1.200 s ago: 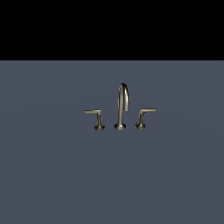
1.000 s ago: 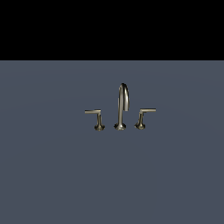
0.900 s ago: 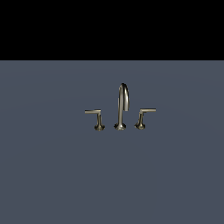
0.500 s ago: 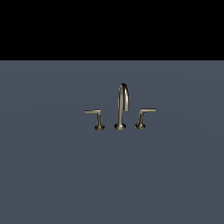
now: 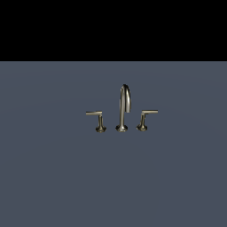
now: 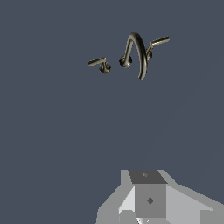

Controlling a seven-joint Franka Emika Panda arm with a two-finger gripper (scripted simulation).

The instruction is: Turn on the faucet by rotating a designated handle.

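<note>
Faucet [image 5: 123, 108] handle [image 5: 95, 114] standing upright, far off from the gripper [image 6: 146, 205], well apart across bare floor; fingers hidden, so open or closed unknown.

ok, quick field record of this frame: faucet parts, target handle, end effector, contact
surface: flat grey-blue floor
faucet: grey-bronze three-piece set, standing upright
spout: tall gooseneck in the middle
designated handle: lever on the exterior view's left, bar pointing outward
other lever: on the exterior view's right, slanted stem
end effector: out of the exterior view; only a grey body part shows in the wrist view, fingers not seen
contact: none, faucet well apart from the arm
</note>
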